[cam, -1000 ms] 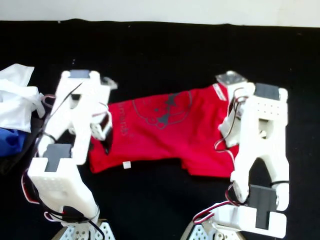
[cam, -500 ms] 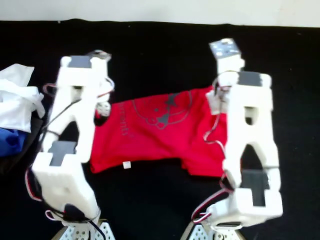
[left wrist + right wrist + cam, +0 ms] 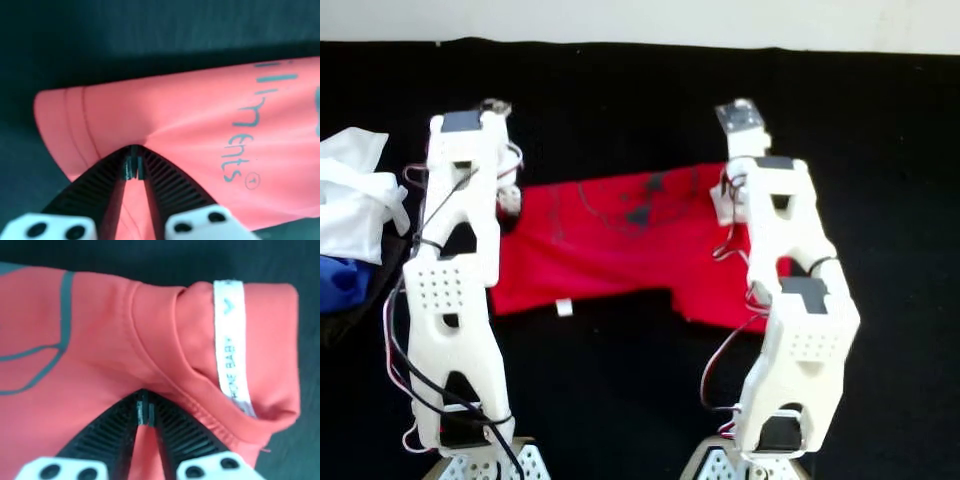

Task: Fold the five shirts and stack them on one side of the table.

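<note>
A red shirt (image 3: 610,245) with a dark print lies across the middle of the black table, between the two arms. My left gripper (image 3: 133,167) is shut on the red shirt (image 3: 200,135) near its hem edge, pinching a fold of fabric. My right gripper (image 3: 145,412) is shut on the red shirt (image 3: 100,360) beside the collar with its white neck label (image 3: 231,340). In the high view the left gripper (image 3: 507,205) holds the shirt's left end and the right gripper (image 3: 728,200) its right end. A small white tag (image 3: 563,308) hangs at the near edge.
A heap of white (image 3: 355,200) and blue (image 3: 340,280) shirts lies at the table's left edge. The black table cloth (image 3: 620,100) runs back to a pale wall. Both arm bases stand at the near edge.
Both arms have stretched away from their bases toward the far side, sliding the whole shirt back. The shirt looks about as wide front to back as before and its print is partly folded.
</note>
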Controlling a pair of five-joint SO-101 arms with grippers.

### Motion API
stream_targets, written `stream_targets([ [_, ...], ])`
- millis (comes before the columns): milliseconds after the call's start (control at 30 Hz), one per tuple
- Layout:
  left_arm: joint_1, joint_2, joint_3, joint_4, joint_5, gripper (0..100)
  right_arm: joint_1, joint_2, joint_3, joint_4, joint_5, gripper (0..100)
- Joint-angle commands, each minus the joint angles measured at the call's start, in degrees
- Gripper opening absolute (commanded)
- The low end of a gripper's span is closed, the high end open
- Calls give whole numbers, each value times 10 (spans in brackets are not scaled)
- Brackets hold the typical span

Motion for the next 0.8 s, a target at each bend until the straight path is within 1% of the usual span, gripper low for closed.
stream_targets([
  [0,-28,83,-170,11,-19,9,10,33,-95,-24,-5,5],
  [67,-29,120,-240,28,-18,9,10,58,-138,-14,-5,5],
  [100,-29,131,-272,47,-18,9,11,66,-160,7,-5,5],
  [233,-25,138,-378,136,-18,12,11,68,-243,145,-4,5],
  [333,-29,131,-407,143,-18,12,11,68,-319,238,-4,5],
  [400,-29,104,-388,145,-17,12,11,68,-374,297,-4,5],
  [467,-26,54,-331,145,-17,12,11,68,-432,352,-5,5],
  [533,-21,-22,-238,145,-17,12,11,69,-485,394,-5,5],
  [667,-2,-192,17,142,-18,11,10,69,-581,472,-3,5],
  [733,14,-257,142,139,-19,10,10,71,-618,497,-3,5],
  [767,23,-282,203,124,-19,10,10,69,-630,502,-3,5],
])
